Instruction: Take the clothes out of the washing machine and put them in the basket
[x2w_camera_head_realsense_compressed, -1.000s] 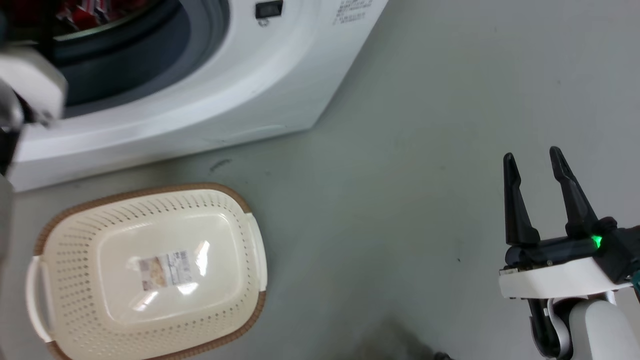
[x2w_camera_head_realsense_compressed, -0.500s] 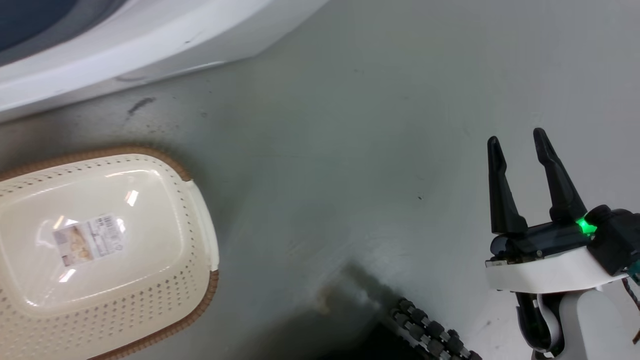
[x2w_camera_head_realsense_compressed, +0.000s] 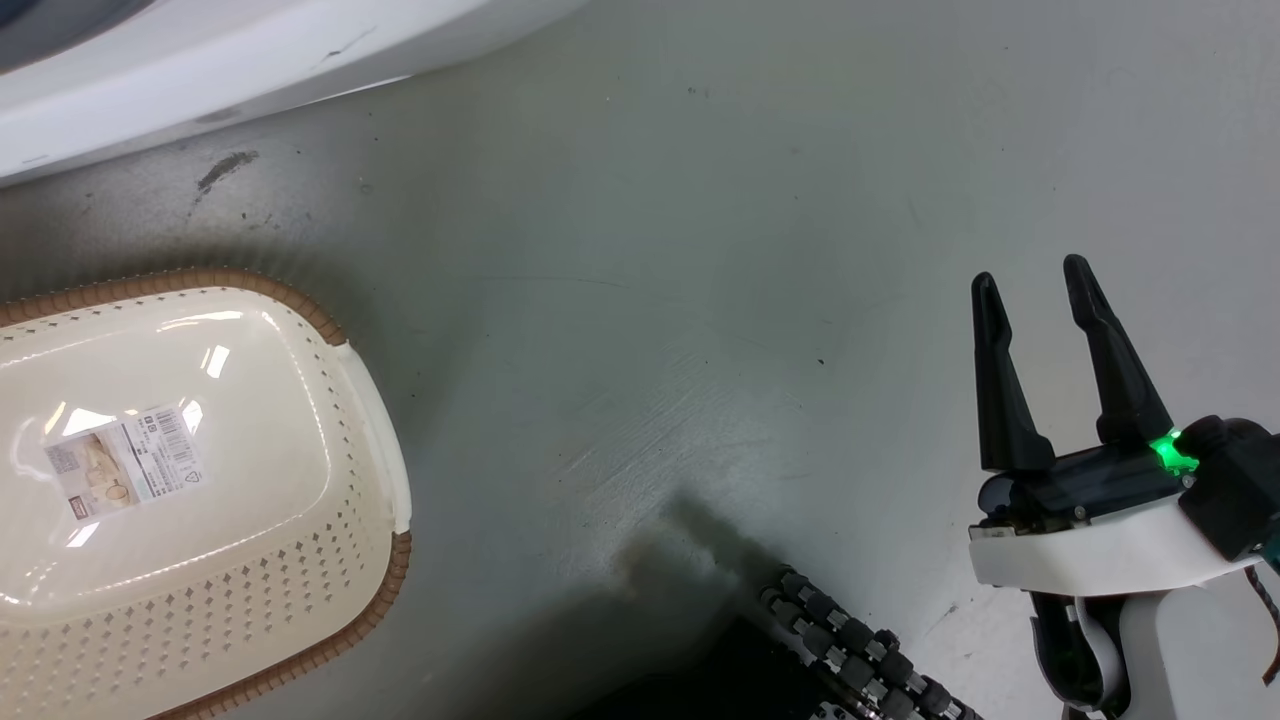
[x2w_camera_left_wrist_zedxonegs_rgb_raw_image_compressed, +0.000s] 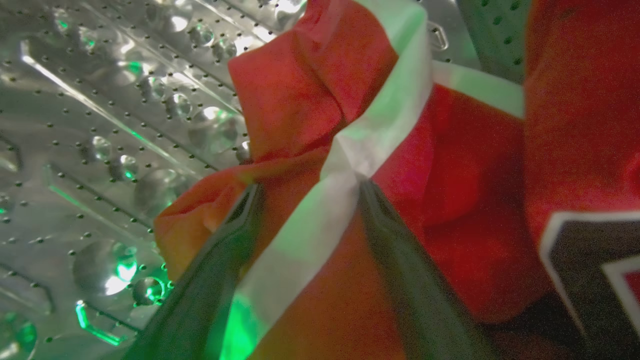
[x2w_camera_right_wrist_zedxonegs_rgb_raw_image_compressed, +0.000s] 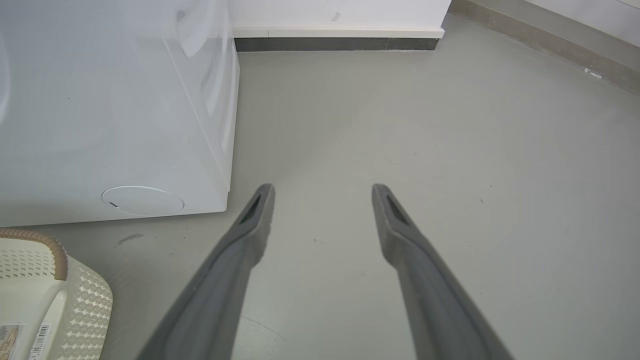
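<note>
The clothes are both inside the washing machine: in the left wrist view the striped garment (x2w_camera_left_wrist_zedxonegs_rgb_raw_image_compressed: 350, 165) is bunched at the centre of the frame against the perforated steel drum (x2w_camera_left_wrist_zedxonegs_rgb_raw_image_compressed: 100, 125), and the jersey (x2w_camera_left_wrist_zedxonegs_rgb_raw_image_compressed: 575, 125) fills the right side of the frame, with part of its black-and-white lettering at the lower right. The two garments touch. The left gripper (x2w_camera_left_wrist_zedxonegs_rgb_raw_image_compressed: 308, 186) is inside the drum, and its fingers (x2w_camera_left_wrist_zedxonegs_rgb_raw_image_compressed: 215, 280) stand spread on either side of a fold of the striped garment. The white stripe runs up between them, and the gap looks too wide for a closed grip. No garment is judged lifted out yet. The basket (x2w_camera_head_realsense_compressed: 395, 570) stands on the floor (x2w_camera_head_realsense_compressed: 700, 300) at the left edge of the head view. Its interior holds a printed label (x2w_camera_head_realsense_compressed: 125, 460) and no clothing. The washing machine (x2w_camera_head_realsense_compressed: 250, 70) shows as a white front edge along the upper left of the same view, near the basket but apart from it. The right gripper (x2w_camera_head_realsense_compressed: 1030, 272) hangs at the lower right of the head view, above bare floor and well apart from the basket, with its fingers spread and nothing between them. Assessment: the task is at its first pick. What is left is to close on the striped garment, withdraw it, place it in the basket, then do the same with the jersey.
</note>
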